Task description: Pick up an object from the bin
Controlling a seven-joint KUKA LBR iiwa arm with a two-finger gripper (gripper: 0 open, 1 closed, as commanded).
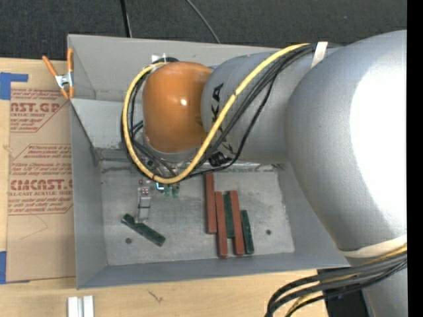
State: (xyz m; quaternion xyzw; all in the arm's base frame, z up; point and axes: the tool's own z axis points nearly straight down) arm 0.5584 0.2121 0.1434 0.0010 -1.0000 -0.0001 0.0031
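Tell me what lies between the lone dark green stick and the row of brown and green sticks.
Nothing: the camera view shows bare bin floor between the lone green stick and the row of sticks.

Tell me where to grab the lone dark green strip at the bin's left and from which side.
Probably at its middle, across the narrow width, straight down from above. The dark green strip lies flat and slanted on the bin floor, with bare floor along both long edges, apart from the red-brown and green strips. The gripper hangs close by it.
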